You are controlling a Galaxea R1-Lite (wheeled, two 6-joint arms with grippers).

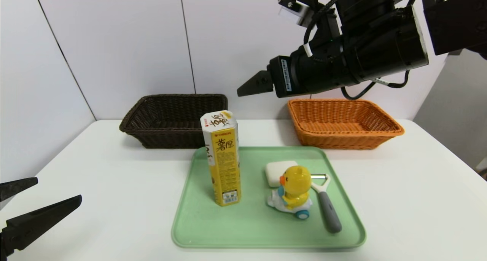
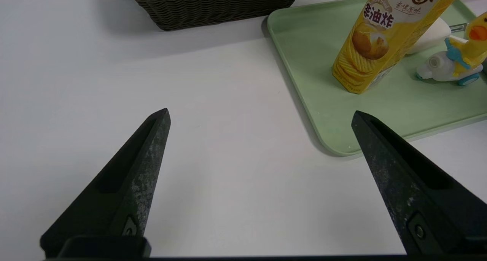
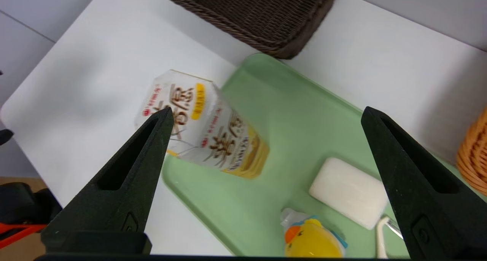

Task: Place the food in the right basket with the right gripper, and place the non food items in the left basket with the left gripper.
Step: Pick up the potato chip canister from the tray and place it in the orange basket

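A tall yellow snack box (image 1: 222, 158) stands upright on the left half of the green tray (image 1: 251, 230). On the tray's right half lie a white soap bar (image 1: 277, 171), a yellow duck toy (image 1: 293, 192) and a grey-handled peeler (image 1: 325, 200). The dark brown left basket (image 1: 175, 118) and the orange right basket (image 1: 342, 122) sit behind the tray, both empty. My right gripper (image 1: 247, 88) hangs open high above the tray's back edge, looking down on the snack box (image 3: 205, 135) and soap (image 3: 348, 192). My left gripper (image 1: 57, 190) is open and low at the table's front left.
White table (image 1: 399, 200) with a wall close behind the baskets. The table's left edge shows in the right wrist view, with floor beyond it. From the left wrist, the tray's corner (image 2: 335, 147) lies just ahead of the open left gripper (image 2: 260, 114).
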